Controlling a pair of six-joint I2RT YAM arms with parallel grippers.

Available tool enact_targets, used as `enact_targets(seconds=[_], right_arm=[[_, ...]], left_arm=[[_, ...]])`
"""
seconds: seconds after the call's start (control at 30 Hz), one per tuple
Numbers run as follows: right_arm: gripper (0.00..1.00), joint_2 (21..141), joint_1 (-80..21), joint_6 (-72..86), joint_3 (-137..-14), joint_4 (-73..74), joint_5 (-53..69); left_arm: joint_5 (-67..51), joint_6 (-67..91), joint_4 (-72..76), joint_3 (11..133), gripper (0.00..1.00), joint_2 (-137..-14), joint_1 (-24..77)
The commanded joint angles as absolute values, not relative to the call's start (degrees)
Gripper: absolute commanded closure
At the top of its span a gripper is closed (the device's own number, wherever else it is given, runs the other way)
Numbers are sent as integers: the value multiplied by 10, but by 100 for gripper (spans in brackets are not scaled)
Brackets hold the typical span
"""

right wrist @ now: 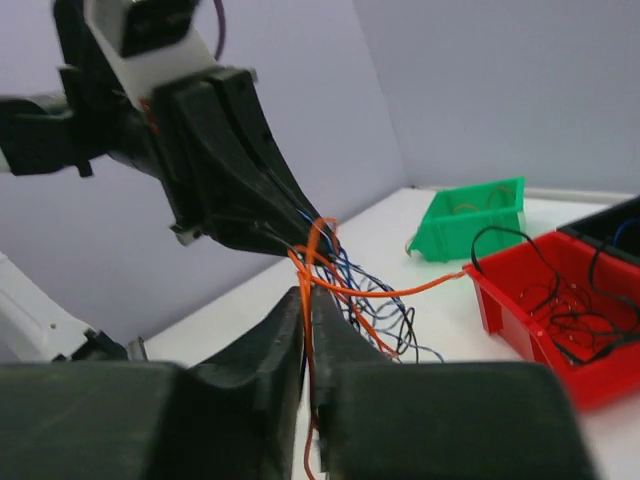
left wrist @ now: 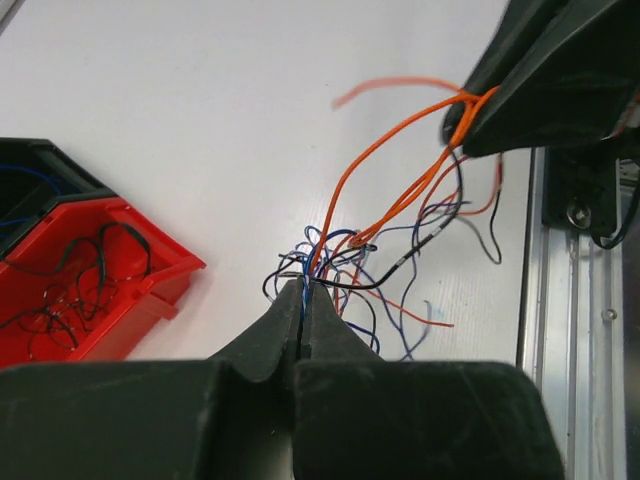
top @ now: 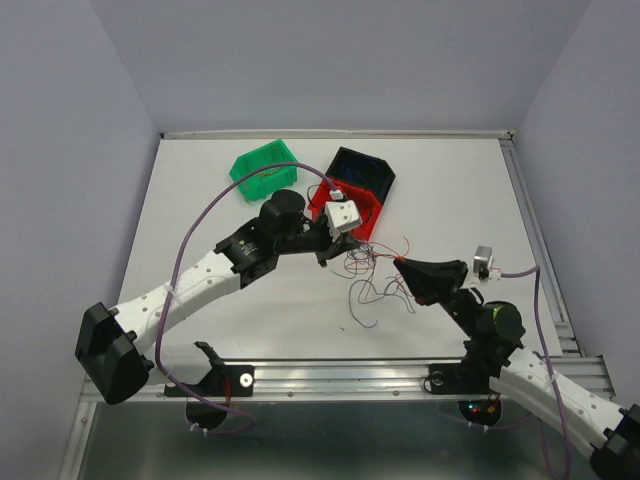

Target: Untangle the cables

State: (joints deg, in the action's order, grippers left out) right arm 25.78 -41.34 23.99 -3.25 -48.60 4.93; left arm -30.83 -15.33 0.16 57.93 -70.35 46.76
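Three small bins sit toward the far side of a white bench: a green bin standing apart on the left, and a red bin set right against a dark blue bin just behind it. A silver metal rail runs along the bench's near edge, and pale lavender walls enclose the bench on three sides.

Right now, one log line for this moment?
left claw: shut on wire bundle | right claw: shut on orange wire | wire bundle strung between both claws
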Motion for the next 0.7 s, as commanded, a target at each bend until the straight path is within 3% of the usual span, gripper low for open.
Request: enact_targets(seconds=[0.0, 0.27, 0.43, 0.67], right_arm=[[99, 181, -417, 251, 56, -534, 19], [99, 10, -417, 287, 64, -400, -122], [99, 15, -417, 304, 45, -321, -206], [99, 5, -417, 333, 34, -274, -278]], left_arm=[[-230, -145, 18, 613, 100, -697, 464], [-92, -63, 78, 588, 100, -653, 343], [-84, -25, 120, 556, 100, -596, 250], [26, -52, 141, 504, 100, -486, 193]])
